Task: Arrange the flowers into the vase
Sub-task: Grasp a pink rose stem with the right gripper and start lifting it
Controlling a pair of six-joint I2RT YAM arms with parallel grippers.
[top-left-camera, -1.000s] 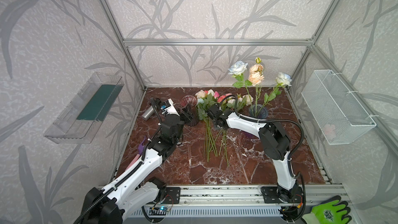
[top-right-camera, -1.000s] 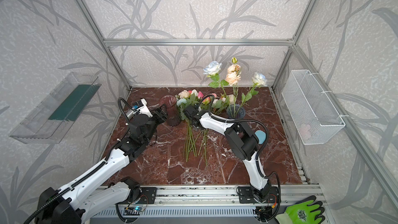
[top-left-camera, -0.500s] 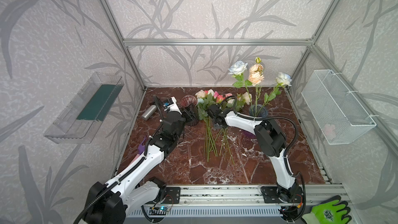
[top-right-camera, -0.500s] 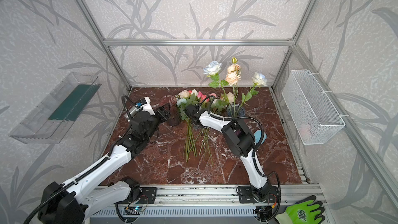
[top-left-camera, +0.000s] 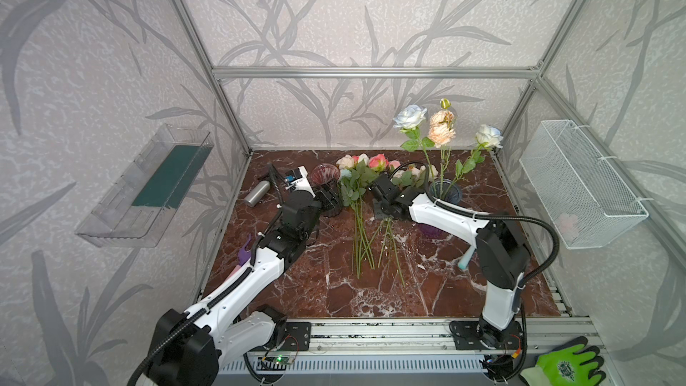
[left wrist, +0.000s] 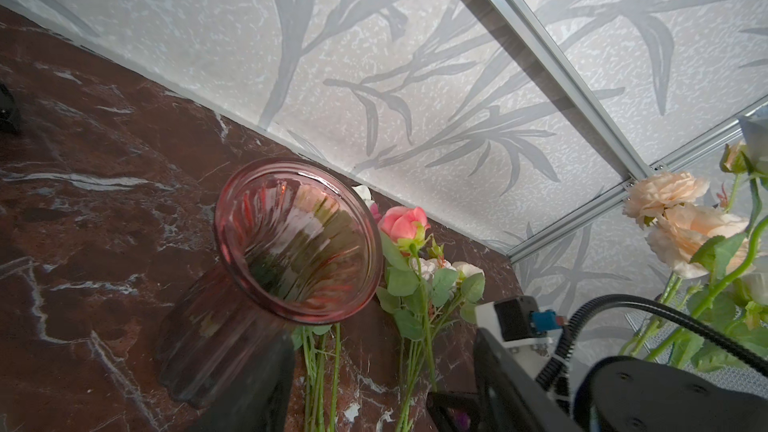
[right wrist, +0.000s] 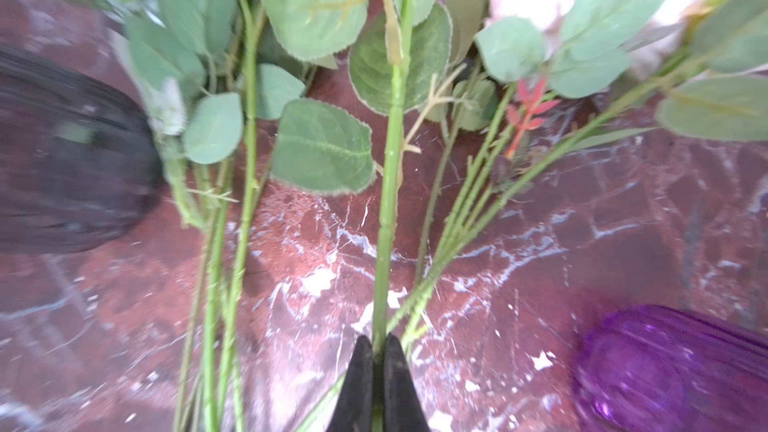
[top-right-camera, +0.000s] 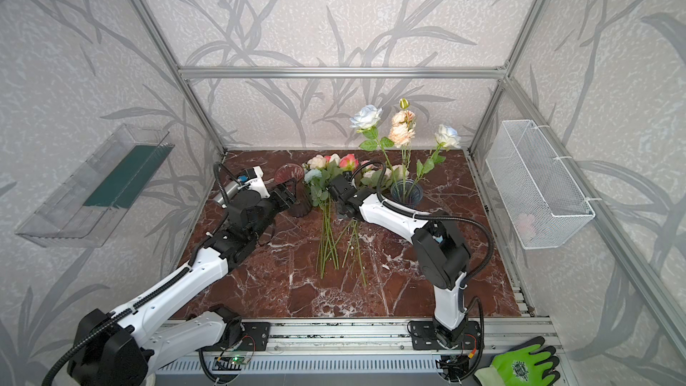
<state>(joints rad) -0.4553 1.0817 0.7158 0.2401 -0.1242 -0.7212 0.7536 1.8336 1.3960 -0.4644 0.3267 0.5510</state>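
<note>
Several flowers (top-left-camera: 365, 165) lie on the marble table, heads toward the back wall and green stems (top-left-camera: 362, 239) pointing forward. Three more stand in the dark blue vase (top-left-camera: 447, 191): a pale blue rose (top-left-camera: 409, 116), a peach bloom (top-left-camera: 441, 131) and a white rose (top-left-camera: 489, 136). My right gripper (top-left-camera: 383, 215) is low over the lying stems, shut on one green stem (right wrist: 390, 184). My left gripper (top-left-camera: 328, 198) is open beside a pink glass vase (left wrist: 297, 238); one finger (left wrist: 257, 380) overlaps its body, and only stems show in the gap.
The lower part of the dark blue vase looks purple under my right forearm. A metal cylinder (top-left-camera: 257, 193) lies at the back left. A wire basket (top-left-camera: 579, 183) hangs on the right wall and a clear shelf (top-left-camera: 148, 187) on the left. A green glove (top-left-camera: 564, 365) sits off the table.
My right gripper has closed on a stem among the lying flowers. My left arm has barely moved, its open gripper still beside the pink vase.
</note>
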